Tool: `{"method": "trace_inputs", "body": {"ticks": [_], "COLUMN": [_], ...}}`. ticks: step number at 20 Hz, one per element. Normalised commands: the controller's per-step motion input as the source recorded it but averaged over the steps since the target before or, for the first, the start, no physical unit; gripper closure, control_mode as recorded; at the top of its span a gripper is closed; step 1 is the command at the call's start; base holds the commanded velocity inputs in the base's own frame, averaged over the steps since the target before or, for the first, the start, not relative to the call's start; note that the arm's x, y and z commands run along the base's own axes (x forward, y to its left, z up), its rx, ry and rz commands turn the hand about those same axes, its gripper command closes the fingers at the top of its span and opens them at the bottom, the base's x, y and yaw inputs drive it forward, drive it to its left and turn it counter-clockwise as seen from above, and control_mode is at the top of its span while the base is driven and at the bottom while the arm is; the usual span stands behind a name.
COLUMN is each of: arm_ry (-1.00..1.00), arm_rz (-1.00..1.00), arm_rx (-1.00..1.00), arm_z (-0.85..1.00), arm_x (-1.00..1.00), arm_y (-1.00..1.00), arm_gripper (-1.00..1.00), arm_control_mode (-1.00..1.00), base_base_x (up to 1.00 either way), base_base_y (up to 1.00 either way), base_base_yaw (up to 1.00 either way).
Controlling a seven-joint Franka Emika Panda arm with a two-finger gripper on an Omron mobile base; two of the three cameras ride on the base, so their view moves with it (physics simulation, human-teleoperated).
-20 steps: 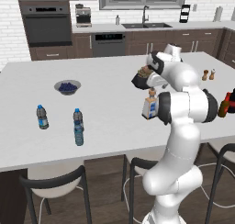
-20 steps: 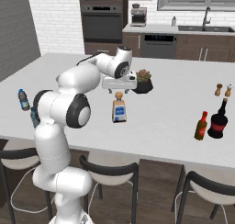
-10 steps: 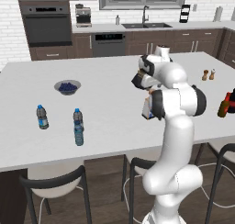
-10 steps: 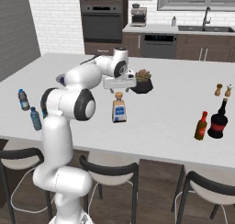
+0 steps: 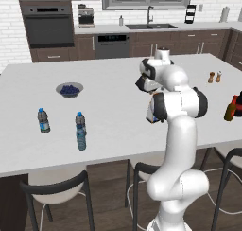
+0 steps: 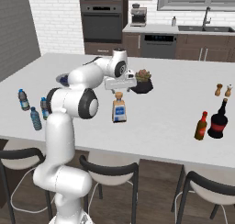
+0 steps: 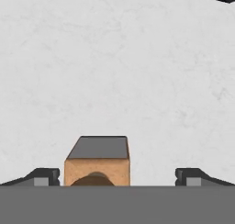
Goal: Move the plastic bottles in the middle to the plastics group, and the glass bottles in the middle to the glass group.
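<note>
My gripper point(image 6: 120, 87) hangs open just above the squarish clear bottle point(image 6: 119, 109), which has a white-and-blue label and stands mid-counter. In the hand view its tan stopper point(image 7: 96, 165) rises between my spread fingertips point(image 7: 43, 176), nearer the left one, and touches neither. The left base view has the gripper point(image 5: 144, 85) above that bottle point(image 5: 151, 114), which is half hidden by my arm. The slim amber bottle with a red cap point(image 6: 200, 126) stands beside the dark bottle with a red band around its lower body at the right. Small blue-capped plastic bottles point(image 6: 23, 99) point(image 6: 35, 119) stand at the left; the light-blue one is nearest the counter's near edge.
A black pot with a succulent point(image 6: 143, 83) sits just behind and right of my hand. Salt and pepper shakers point(image 6: 223, 90) stand far right. A bowl of dark berries point(image 5: 70, 89) rests at the back left. Stools line the counter's near edge.
My elbow has swung a little toward the bottle's side while the hand stayed over the squarish bottle. The jaws remain wide and no bottle has moved.
</note>
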Motion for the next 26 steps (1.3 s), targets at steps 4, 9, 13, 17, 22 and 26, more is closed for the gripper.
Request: {"method": "trace_inputs", "body": {"ticks": [4, 9, 13, 17, 22, 26], "arm_ry": [0.00, 0.00, 0.00, -0.01, -0.03, -0.07], "arm_rz": [0.00, -0.02, -0.03, -0.03, -0.05, -0.08], "arm_rx": [0.00, 0.00, 0.00, 0.00, 0.00, 0.00], "arm_z": [-0.01, -0.07, -0.12, -0.01, -0.04, -0.04], "arm_x": [-0.17, -0.15, -0.18, -0.08, -0.14, -0.13], "arm_y": [-0.07, -0.01, 0.05, 0.01, 0.09, 0.20], "arm_gripper": [-1.00, -1.00, -1.00, -1.00, -1.00, -1.00], "arm_control_mode": [-1.00, -1.00, -1.00, -1.00, -1.00, -1.00], "base_base_x": [0.00, 0.00, 0.00, 0.00, 0.00, 0.00], "base_base_y": [0.00, 0.00, 0.00, 0.00, 0.00, 0.00], "base_base_yaw": [0.00, 0.00, 0.00, 0.00, 0.00, 0.00]}}
